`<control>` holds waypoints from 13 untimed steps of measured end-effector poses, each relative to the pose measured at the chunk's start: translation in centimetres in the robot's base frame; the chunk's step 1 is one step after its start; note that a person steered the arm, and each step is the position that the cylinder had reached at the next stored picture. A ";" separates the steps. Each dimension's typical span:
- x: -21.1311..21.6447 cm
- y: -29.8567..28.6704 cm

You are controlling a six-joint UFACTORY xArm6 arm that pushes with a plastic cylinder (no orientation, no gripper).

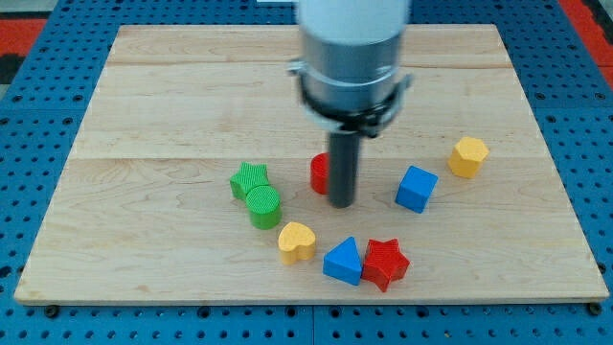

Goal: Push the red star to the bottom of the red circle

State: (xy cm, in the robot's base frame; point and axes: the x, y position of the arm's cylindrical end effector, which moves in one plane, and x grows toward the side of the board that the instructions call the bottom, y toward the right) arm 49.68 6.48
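Note:
The red star (385,262) lies near the view's bottom, touching the blue triangle (343,261) on its left. The red circle (320,173) sits near the board's middle, partly hidden behind my rod. My tip (342,203) rests on the board just right of and slightly below the red circle, above and to the left of the red star, apart from it.
A green star (249,178) and a green cylinder (263,205) touch at the left. A yellow heart (297,241) lies left of the blue triangle. A blue cube (417,188) and a yellow hexagon (468,156) are at the right. The wooden board (144,96) has blue pegboard around it.

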 end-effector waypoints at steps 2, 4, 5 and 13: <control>1.9 12.5; 9.2 12.5; 12.2 10.2; 3.1 -0.2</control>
State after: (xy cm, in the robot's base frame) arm 52.80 6.30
